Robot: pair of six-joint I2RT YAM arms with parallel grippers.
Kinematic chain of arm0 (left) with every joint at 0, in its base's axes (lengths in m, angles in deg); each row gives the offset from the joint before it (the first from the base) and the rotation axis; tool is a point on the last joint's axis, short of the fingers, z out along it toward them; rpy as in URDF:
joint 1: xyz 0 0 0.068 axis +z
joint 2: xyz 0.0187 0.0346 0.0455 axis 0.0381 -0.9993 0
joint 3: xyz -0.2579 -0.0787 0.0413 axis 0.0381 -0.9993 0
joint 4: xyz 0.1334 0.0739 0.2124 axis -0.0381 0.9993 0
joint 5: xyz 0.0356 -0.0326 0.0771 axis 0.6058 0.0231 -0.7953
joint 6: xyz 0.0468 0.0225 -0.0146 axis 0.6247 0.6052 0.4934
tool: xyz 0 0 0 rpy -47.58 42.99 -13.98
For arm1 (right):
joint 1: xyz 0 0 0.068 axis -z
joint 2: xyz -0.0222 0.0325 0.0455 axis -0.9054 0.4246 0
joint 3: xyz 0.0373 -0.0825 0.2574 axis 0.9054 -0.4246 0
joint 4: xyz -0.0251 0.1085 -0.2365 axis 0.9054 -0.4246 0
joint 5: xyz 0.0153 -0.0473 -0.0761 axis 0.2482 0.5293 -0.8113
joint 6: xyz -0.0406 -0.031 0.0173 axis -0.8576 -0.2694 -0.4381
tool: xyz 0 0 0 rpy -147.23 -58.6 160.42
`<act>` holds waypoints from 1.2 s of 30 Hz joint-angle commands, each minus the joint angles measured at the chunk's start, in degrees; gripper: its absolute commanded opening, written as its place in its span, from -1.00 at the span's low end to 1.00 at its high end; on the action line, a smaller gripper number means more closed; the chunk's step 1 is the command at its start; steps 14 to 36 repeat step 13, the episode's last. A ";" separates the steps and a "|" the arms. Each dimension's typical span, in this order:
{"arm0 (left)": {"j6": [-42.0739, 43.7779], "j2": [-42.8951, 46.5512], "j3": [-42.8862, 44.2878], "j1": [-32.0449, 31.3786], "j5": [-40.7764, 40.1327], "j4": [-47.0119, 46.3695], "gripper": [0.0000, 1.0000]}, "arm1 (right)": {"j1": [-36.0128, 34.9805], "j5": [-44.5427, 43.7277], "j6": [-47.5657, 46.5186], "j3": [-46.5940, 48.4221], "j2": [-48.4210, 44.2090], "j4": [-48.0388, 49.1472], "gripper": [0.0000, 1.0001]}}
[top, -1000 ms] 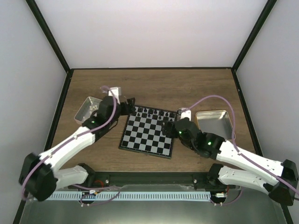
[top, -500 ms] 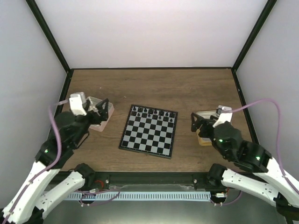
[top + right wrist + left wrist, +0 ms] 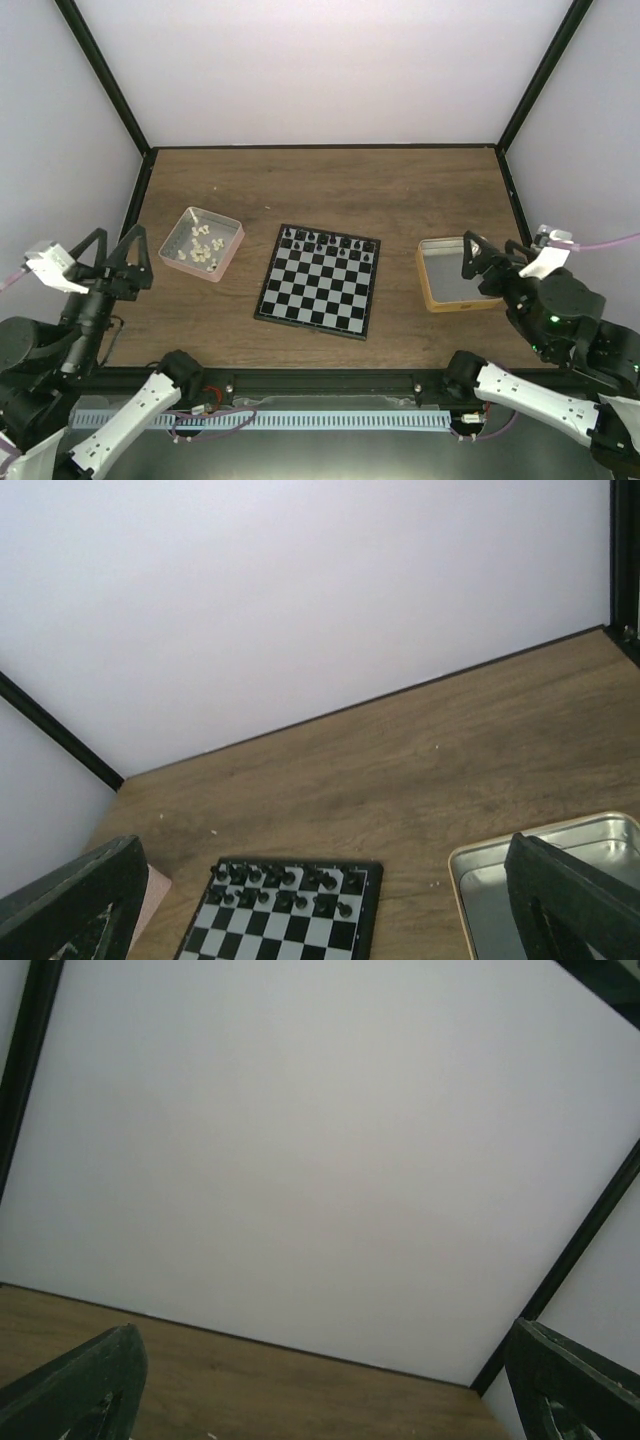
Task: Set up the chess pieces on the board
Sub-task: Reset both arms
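Near edge: the left gripper (image 3: 116, 248) and the right gripper (image 3: 490, 255) both stand with jaws spread wide, holding nothing, at the outer near corners of the wooden table (image 3: 330, 185).

Mid-table: the small square chessboard of black and silvery-grey squares (image 3: 315, 290) lies flat between them, ahead and inward of each claw. The right claw is judged slightly the nearer.

Far side of the board: the tiny black chess pieces (image 3: 325, 241) stand along its two farthest rows, the line running left to right. They are too small to count.

Flanking the board: a pinkish rectangular tin (image 3: 233, 252) holding cream-white pieces (image 3: 200, 243) on the left, and a tan-rimmed metal tin (image 3: 421, 272) on the right.
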 commanded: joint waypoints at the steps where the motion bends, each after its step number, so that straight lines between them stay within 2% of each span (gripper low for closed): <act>1: 2.46 0.02 2.27 0.21 -1.75 4.31 1.00 | 0.35 -3.10 -1.63 4.52 -1.21 -3.18 1.00; 36: 1.11 -0.41 0.99 0.21 -3.39 4.96 1.00 | 0.35 -3.28 -1.34 3.60 -3.32 -2.02 1.00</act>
